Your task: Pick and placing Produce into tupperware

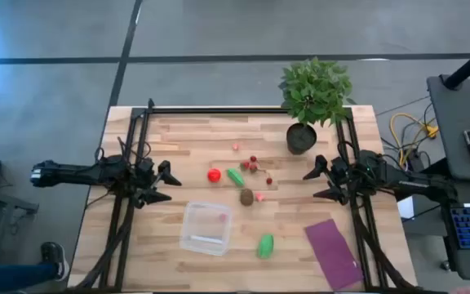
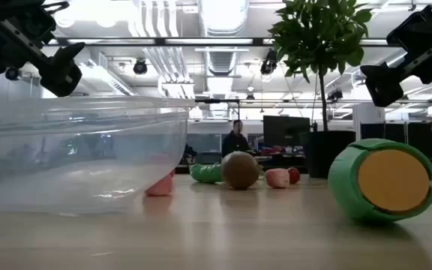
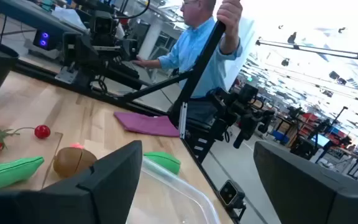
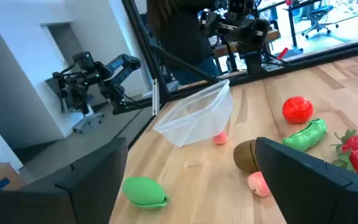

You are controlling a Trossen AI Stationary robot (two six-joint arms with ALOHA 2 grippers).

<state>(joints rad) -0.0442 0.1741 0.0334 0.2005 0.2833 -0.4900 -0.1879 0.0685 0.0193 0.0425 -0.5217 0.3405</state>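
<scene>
Clearly, both the left gripper (image 1: 170, 184) and right gripper (image 1: 315, 185) hover spread and empty, so the round red tomato (image 1: 214, 175) may roll off if pinched off-centre, missing the clear tupperware (image 1: 206, 228).

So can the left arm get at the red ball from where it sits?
Probably yes: the left gripper is open, and bare table lies between it and the red ball, with the tupperware off that line.

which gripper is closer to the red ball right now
Left. The left gripper waits open just left of the red ball; the right gripper, open too, sits farther off on its right.
</scene>
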